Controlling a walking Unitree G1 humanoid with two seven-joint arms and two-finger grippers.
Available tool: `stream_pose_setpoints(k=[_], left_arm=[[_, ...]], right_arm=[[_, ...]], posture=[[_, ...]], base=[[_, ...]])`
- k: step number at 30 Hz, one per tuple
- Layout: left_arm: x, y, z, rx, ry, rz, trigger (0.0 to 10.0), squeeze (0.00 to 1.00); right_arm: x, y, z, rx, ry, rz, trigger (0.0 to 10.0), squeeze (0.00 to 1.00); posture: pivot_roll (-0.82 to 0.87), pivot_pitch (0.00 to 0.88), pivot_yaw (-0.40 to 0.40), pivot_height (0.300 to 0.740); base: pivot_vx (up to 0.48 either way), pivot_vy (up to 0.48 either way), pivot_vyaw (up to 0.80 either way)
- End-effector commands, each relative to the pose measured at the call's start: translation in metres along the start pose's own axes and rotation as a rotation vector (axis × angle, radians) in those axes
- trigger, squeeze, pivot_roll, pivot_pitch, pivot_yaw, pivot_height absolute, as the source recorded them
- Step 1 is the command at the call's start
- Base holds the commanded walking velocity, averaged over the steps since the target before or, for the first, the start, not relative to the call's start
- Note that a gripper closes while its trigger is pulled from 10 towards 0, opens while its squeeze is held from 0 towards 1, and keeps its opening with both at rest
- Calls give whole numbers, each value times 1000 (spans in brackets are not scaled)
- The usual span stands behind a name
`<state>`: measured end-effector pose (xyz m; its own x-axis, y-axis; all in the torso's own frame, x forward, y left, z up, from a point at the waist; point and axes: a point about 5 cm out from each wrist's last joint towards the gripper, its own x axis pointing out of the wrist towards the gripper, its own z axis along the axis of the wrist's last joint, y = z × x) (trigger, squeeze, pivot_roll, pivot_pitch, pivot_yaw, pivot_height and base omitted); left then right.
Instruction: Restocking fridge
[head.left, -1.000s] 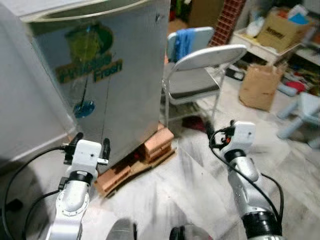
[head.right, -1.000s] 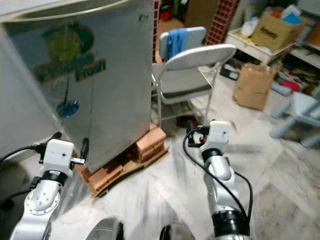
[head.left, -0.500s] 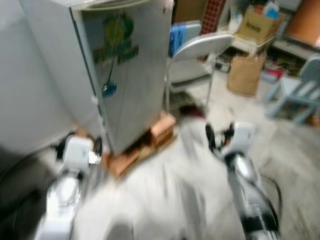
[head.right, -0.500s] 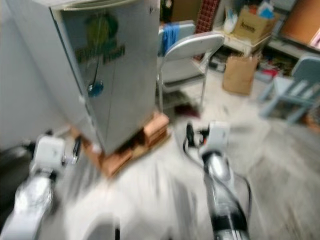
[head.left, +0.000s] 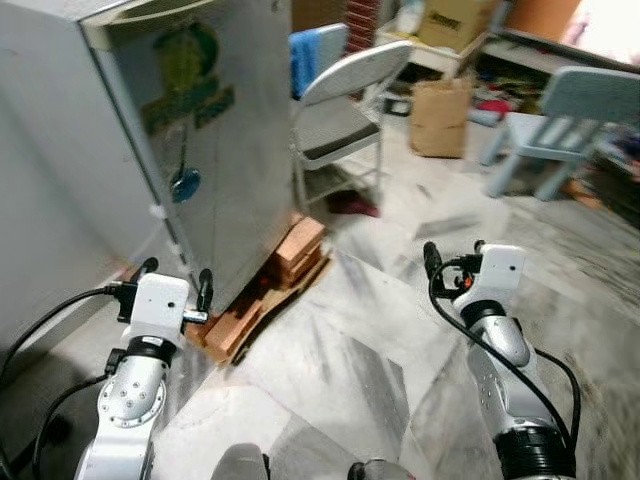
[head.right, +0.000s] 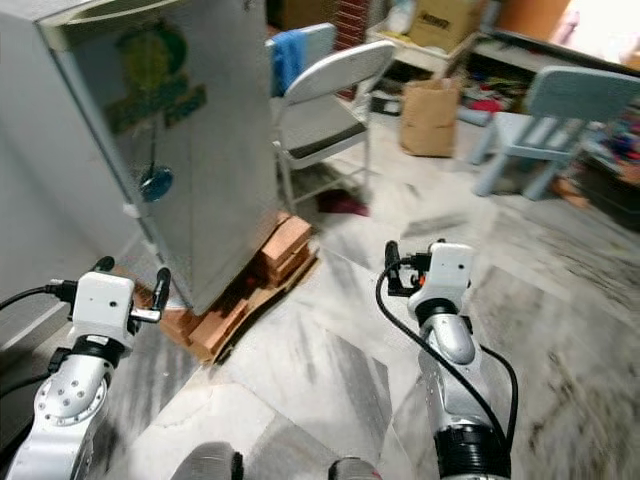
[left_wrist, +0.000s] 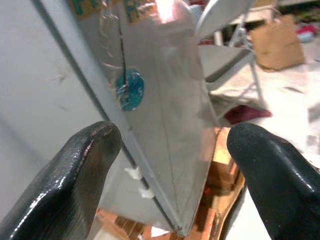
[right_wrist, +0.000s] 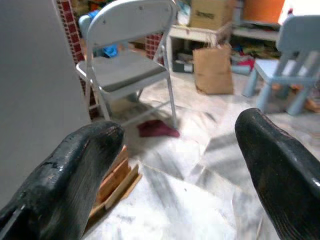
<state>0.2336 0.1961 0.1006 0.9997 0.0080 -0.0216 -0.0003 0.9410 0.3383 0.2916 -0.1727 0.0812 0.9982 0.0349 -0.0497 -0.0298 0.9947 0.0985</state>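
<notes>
The left tool (head.left: 172, 284) hovers with its fingers spread and nothing between them, just short of the fridge (head.left: 190, 130), whose closed door corner stands straight ahead of it. The fridge sits on bricks (head.left: 285, 262) just beyond and below this tool. The right tool (head.left: 452, 258) is also spread and empty, raised over the marble floor (head.left: 350, 340), well apart from the fridge. Beyond it stand a folding chair (head.left: 340, 110), a paper bag (head.left: 440, 118) and a blue chair (head.left: 570, 120).

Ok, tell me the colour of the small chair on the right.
Light blue small chair, clearest in the right eye view.
</notes>
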Motion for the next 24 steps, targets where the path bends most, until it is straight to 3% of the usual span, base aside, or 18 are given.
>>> stream_pose_setpoints(k=[1,19,24], left_arm=[[2,-3,4,-5,-21,2,10000,0],[1,-9,5,-35,-34,-14,10000,0],[4,-12,9,-55,-50,-29,10000,0]], right_arm=[[-2,-4,6,-15,-20,-11,10000,0],[-11,-3,4,-38,-9,-14,10000,0],[-14,-3,3,-41,1,-13,10000,0]], posture=[[145,85,-73,740],[134,94,-75,740],[130,103,-76,740]], base=[[0,431,-575],[0,427,-32],[0,0,-800]])
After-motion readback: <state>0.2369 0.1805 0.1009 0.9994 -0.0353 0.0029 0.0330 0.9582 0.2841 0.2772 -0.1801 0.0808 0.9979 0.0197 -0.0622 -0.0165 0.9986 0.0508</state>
